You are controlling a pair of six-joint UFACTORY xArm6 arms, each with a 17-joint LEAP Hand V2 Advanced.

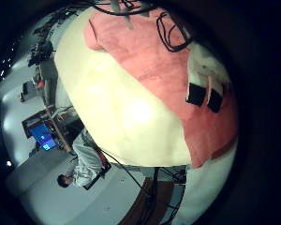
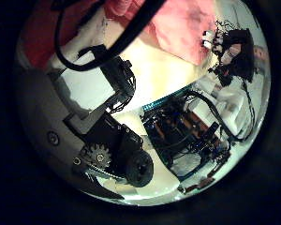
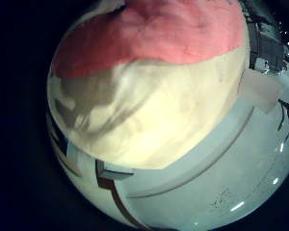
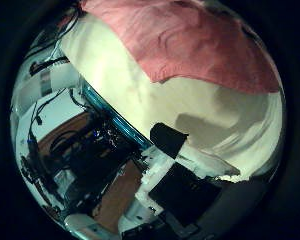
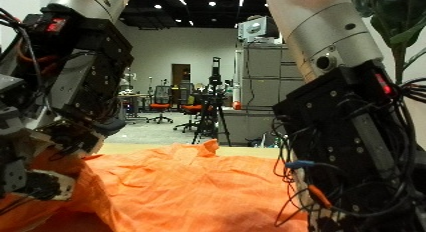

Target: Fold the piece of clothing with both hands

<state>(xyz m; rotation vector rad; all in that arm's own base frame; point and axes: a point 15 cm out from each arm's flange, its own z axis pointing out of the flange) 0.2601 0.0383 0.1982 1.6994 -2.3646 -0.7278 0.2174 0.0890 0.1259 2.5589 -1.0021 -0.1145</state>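
Observation:
An orange garment [image 5: 187,187] lies spread and wrinkled on the table, filling the foreground between both arms. My left hand [image 5: 60,92] hangs over one side of it, with relaxed fingers [image 5: 37,180] reaching down to the cloth. My right hand [image 5: 353,142] hangs over the other side, close above the fabric. The left palm views show the garment [image 1: 159,56] on the table top [image 1: 122,112], with a hand [image 2: 229,47] resting its fingertips [image 1: 206,92] near the cloth's edge. The right palm views show the garment [image 4: 190,40] [image 3: 154,34] flat, nothing held.
The bare table top [image 3: 144,106] runs from the cloth's edge to the table's rim [image 4: 110,115]. Behind the table is an open room with chairs [image 5: 160,107], a tripod [image 5: 213,102] and metal cabinets [image 5: 260,87].

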